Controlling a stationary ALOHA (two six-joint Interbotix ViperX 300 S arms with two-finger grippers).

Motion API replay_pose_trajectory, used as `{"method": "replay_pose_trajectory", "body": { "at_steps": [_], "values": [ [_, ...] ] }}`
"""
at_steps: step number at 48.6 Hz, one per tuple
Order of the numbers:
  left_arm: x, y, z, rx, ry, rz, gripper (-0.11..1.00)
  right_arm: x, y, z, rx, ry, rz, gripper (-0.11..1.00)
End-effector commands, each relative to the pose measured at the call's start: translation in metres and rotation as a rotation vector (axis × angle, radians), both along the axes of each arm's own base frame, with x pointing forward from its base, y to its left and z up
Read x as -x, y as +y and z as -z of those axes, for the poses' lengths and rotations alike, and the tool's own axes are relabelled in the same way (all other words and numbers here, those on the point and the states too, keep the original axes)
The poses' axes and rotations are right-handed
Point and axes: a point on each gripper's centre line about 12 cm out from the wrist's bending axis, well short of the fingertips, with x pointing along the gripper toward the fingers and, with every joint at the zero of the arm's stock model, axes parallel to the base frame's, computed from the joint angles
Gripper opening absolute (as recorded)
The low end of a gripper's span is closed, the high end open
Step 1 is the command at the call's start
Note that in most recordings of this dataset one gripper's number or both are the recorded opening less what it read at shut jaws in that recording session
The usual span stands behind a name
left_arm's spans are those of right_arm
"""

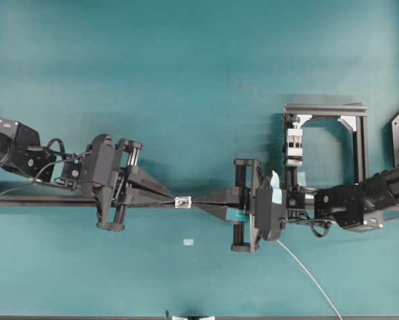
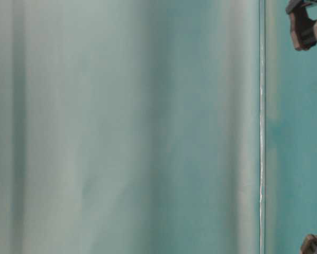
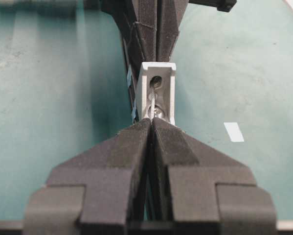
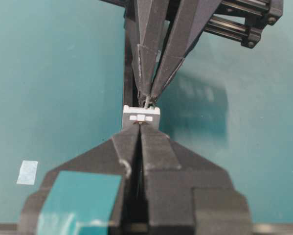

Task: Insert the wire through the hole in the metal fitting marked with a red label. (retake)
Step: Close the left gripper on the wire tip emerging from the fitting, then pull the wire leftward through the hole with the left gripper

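The metal fitting (image 1: 182, 202) sits mid-table (image 1: 186, 80), between the two end effector tips. The left end effector (image 3: 151, 122) is pressed together, its tips against the fitting's near face. In the left wrist view the wire (image 3: 152, 100), thin and silvery, runs through the hole (image 3: 156, 82) toward those tips; whether they pinch it is unclear. The right end effector (image 4: 139, 128) is pressed together, its tips at the fitting's opposite side. A pale flat rectangle (image 1: 188, 242) lies nearby.
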Motion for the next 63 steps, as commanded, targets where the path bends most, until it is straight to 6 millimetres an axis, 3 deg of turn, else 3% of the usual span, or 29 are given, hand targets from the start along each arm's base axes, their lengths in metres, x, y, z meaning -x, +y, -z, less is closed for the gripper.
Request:
{"method": "replay_pose_trajectory", "body": {
  "at_steps": [1,21,26,35,44,63],
  "values": [
    [-0.004,-0.001,-0.008,0.008,-0.028,-0.002,-0.1,-0.005,0.002,-0.009,-0.014,-0.017,-0.005,0.03],
    [-0.002,-0.002,-0.01,0.008,-0.031,0.005,-0.1,-0.003,0.002,-0.008,-0.015,-0.002,-0.01,0.05],
    [0.0,-0.002,-0.012,0.008,-0.027,0.006,-0.1,0.0,0.002,-0.011,-0.021,-0.004,-0.01,0.25],
    [0.007,-0.001,-0.018,0.005,-0.007,0.007,-0.1,0.006,0.001,-0.02,-0.026,-0.016,-0.014,0.79],
    [0.024,0.002,-0.024,0.0,0.019,0.012,-0.1,0.011,0.001,-0.02,-0.025,-0.011,-0.021,0.76],
    [0.095,0.015,-0.046,-0.008,0.061,0.044,-0.1,0.013,0.001,-0.018,-0.023,0.001,-0.024,0.76]
  ]
}}
